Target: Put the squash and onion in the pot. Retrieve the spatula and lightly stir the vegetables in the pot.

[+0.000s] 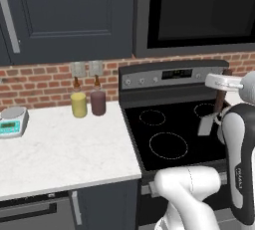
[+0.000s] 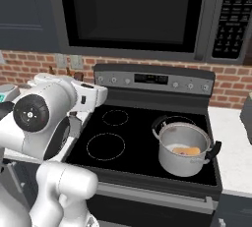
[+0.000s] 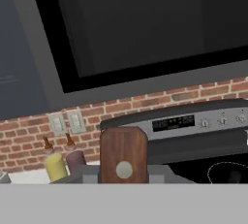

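My gripper [image 1: 219, 90] is shut on the spatula's dark brown wooden handle [image 1: 219, 102], holding it above the left side of the stove. The grey blade [image 1: 205, 124] hangs down over the cooktop. In the hand view the rounded handle end [image 3: 123, 154] stands upright between my fingertips [image 3: 90, 175]. The silver pot [image 2: 178, 164] sits on the front right burner, to the right of the hand and apart from the spatula. The tan-orange squash [image 2: 186, 151] lies inside it. The onion is hidden.
A yellow jar [image 1: 78, 104] and a dark maroon jar [image 1: 98, 102] stand at the brick wall left of the stove. A small scale [image 1: 12, 120] sits on the white counter [image 1: 64, 149]. A microwave [image 2: 133, 10] hangs over the black cooktop [image 2: 123, 137].
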Available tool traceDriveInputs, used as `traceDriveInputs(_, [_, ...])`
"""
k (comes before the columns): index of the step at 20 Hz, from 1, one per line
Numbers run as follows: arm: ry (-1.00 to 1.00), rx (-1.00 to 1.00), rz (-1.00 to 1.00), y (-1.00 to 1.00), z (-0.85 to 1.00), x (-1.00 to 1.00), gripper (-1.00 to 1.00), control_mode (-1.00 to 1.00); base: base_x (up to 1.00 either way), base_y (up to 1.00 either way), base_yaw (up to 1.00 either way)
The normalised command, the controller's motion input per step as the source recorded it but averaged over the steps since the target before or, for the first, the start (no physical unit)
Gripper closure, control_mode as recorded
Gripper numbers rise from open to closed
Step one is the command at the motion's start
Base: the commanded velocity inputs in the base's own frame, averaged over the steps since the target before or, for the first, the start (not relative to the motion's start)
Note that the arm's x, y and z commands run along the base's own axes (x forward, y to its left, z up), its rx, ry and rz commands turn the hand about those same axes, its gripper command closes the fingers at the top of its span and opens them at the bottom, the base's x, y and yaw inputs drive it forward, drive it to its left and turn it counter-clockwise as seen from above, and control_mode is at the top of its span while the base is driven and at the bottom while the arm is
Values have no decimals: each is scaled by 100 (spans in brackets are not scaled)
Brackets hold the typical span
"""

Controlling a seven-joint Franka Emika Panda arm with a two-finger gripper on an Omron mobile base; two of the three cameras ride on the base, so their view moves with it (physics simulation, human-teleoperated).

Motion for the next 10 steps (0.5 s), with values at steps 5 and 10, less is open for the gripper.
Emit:
traceDriveInputs(5, [0,0,0,0,0,0,100,100,0,-94,0])
traceDriveInputs(10, [0,0,0,0,0,0,100,100,0,-88,0])
